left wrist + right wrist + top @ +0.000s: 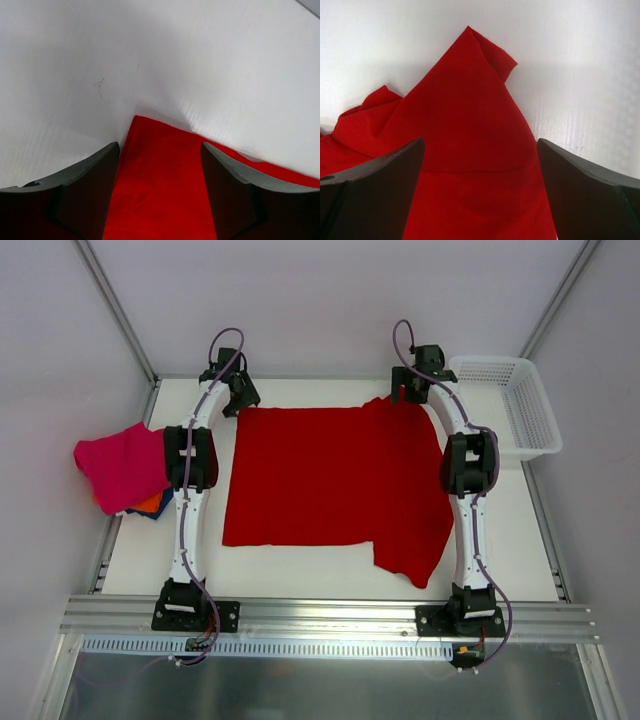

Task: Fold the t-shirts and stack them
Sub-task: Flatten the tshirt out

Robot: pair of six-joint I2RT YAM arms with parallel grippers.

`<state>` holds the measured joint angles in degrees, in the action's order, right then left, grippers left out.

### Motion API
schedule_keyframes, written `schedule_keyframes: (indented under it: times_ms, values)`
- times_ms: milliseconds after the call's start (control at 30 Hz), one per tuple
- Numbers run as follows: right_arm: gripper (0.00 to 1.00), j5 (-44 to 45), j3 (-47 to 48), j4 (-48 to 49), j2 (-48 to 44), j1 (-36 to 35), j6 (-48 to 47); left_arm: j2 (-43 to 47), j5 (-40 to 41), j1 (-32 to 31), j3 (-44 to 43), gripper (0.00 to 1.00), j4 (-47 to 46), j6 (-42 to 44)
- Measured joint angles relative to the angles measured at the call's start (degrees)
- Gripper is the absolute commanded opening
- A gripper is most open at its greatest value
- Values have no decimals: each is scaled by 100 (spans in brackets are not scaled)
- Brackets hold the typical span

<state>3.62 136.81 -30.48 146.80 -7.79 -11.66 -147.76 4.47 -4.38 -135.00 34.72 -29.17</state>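
A large bright red t-shirt (330,475) lies spread flat in the middle of the white table, with a flap hanging toward the front right. My left gripper (243,400) is at its far left corner; in the left wrist view its jaws (160,145) stand apart, straddling that red corner (160,190). Over the bunched far right corner sits my right gripper (408,392). It is wide open (480,141), with red cloth (465,100) between the fingers. A magenta-pink t-shirt (120,465) lies on orange (150,503) and dark blue (135,512) ones at the left edge.
A white mesh basket (520,410) stands at the back right, partly off the table. Metal frame posts and pale walls close in the back and sides. An aluminium rail (330,615) runs along the near edge by the arm bases.
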Motion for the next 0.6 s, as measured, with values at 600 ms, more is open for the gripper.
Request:
schedule_keyframes:
  times_ms: [600]
  values:
    - [70, -699, 216, -365, 210, 70, 11, -24, -299, 0, -11, 49, -20, -42]
